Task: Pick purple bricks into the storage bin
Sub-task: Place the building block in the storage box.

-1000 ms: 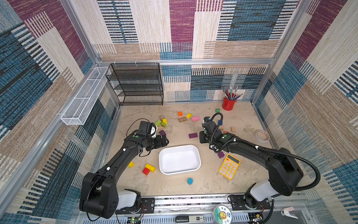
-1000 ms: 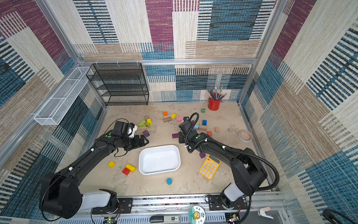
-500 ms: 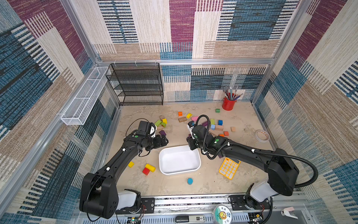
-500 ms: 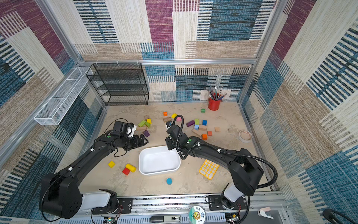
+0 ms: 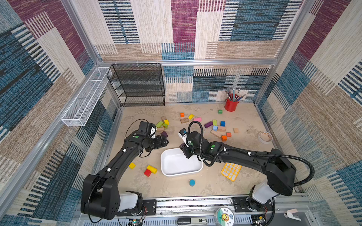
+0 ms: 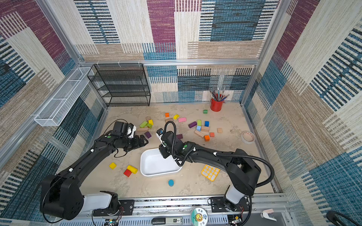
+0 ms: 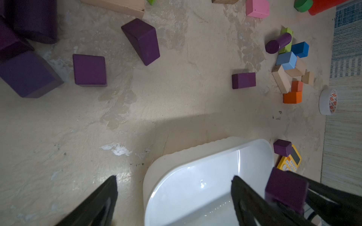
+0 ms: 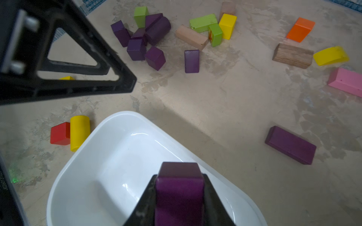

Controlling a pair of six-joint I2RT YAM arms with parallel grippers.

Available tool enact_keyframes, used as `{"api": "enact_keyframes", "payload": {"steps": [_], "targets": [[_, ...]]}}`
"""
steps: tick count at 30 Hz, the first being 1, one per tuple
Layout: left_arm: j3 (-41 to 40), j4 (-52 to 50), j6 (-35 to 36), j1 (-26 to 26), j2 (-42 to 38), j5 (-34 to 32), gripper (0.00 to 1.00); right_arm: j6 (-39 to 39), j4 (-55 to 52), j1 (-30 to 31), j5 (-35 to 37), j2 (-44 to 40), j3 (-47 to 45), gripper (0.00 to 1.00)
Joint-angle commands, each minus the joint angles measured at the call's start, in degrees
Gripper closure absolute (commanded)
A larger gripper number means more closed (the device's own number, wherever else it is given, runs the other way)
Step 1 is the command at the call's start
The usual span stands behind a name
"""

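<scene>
My right tool point(image 8: 179, 203) is clamped tight on a purple brick point(image 8: 179, 176), with one finger flat against each side. It hangs over the storage bin point(image 5: 182, 173), above the white interior near the far rim. The left wrist camera shows the brick pinched above the bin's corner. The bin sits on the worktop point(image 5: 215, 185) between my two arms.

My left tool point(image 7: 174, 178) is spread wide with nothing between its fingers. It is poised over bare worktop just beside the bin's far left corner.

The other purple bricks I can see lie on the worktop outside the bin. A tight cluster of purple bricks point(image 8: 137, 39) is heaped close to the left tool. A purple cube point(image 7: 90, 70) and a purple wedge point(image 7: 143, 41) lie just off that heap. A purple bar point(image 8: 290, 144) lies flat on its own, beyond the bin's far side. A purple cylinder point(image 5: 208, 124) rests beside a green block point(image 5: 214, 122) among the mixed colours farther back. A small purple cube point(image 7: 282, 147) sits just beside the yellow calculator point(image 5: 231, 171), next to the bin.
</scene>
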Motion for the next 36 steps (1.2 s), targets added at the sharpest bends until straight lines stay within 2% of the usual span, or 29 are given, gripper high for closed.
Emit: {"api": "enact_keyframes", "payload": {"steps": [1, 13, 22, 36], "targets": [[0.80, -1.71, -0.37, 0.43, 0.74, -1.82, 0.05, -1.35, 3.59, 1.20, -1.35, 0.54, -0.33, 0.70], [3.67, -5.65, -2.57, 2.56, 4.46, -3.62, 0.06, -2.84, 6.11, 5.21, -3.99, 7.16, 2.20, 0.70], [3.63, -5.79, -3.22, 3.52, 3.86, -3.76, 0.06, -2.48, 6.59, 7.47, -2.27, 12.81, 5.13, 0.71], [3.62, -7.08, -5.50, 5.26, 3.06, -8.07, 0.06, 1.88, 14.39, 7.68, 1.70, 15.92, 2.62, 0.71]]}}
